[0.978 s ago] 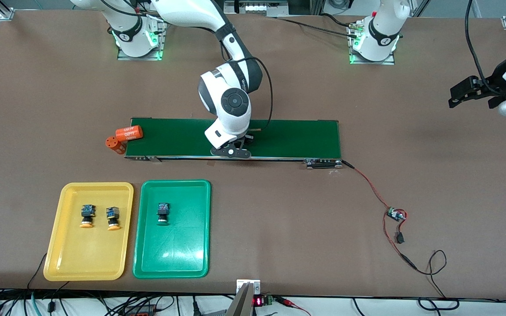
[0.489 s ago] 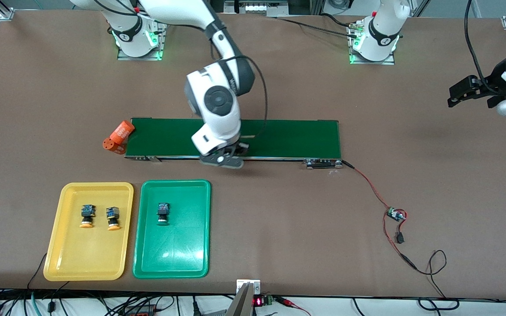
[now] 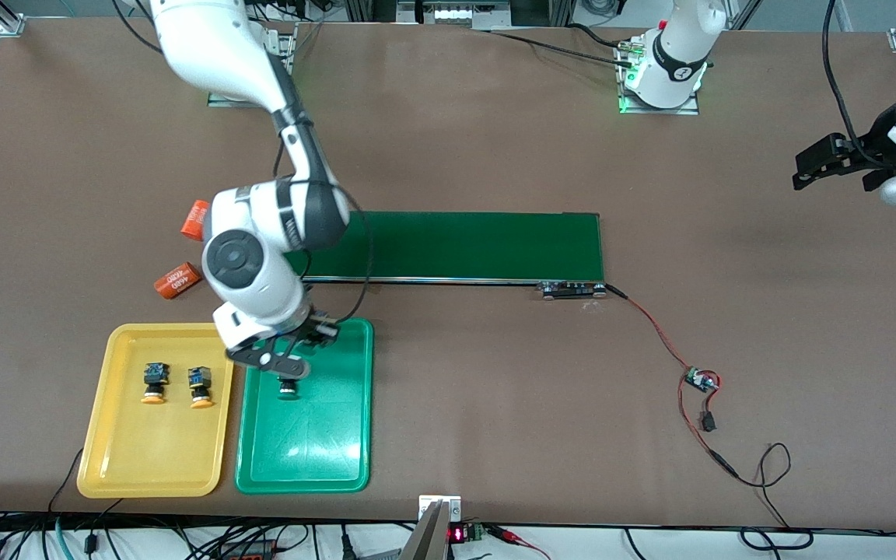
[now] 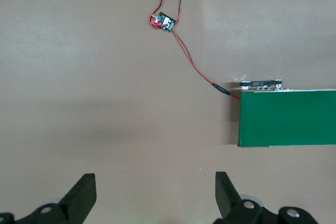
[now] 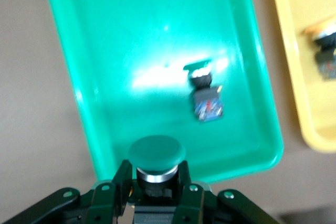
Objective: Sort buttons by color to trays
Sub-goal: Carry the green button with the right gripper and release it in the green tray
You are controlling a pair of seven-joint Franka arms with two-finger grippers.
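My right gripper (image 3: 286, 359) is shut on a green-capped button (image 5: 156, 153) and holds it over the green tray (image 3: 308, 455), at the tray's edge nearest the conveyor. Another green button (image 5: 205, 92) lies in that tray, under the gripper in the front view (image 3: 288, 387). The yellow tray (image 3: 154, 459) beside it holds two yellow-orange buttons (image 3: 154, 383) (image 3: 200, 386). My left gripper (image 3: 837, 162) is open and empty, waiting over bare table at the left arm's end; its fingers (image 4: 81, 198) show in the left wrist view.
The long dark-green conveyor belt (image 3: 479, 245) lies mid-table, farther from the front camera than the trays. Two orange "4680" cylinders (image 3: 195, 219) (image 3: 177, 281) lie off its end toward the right arm's end. A small circuit board (image 3: 701, 381) with red wire lies toward the left arm's end.
My right arm has swung from the conveyor to over the green tray, carrying the green button. The two orange cylinders have shifted apart off the conveyor's end. The left arm has not moved.
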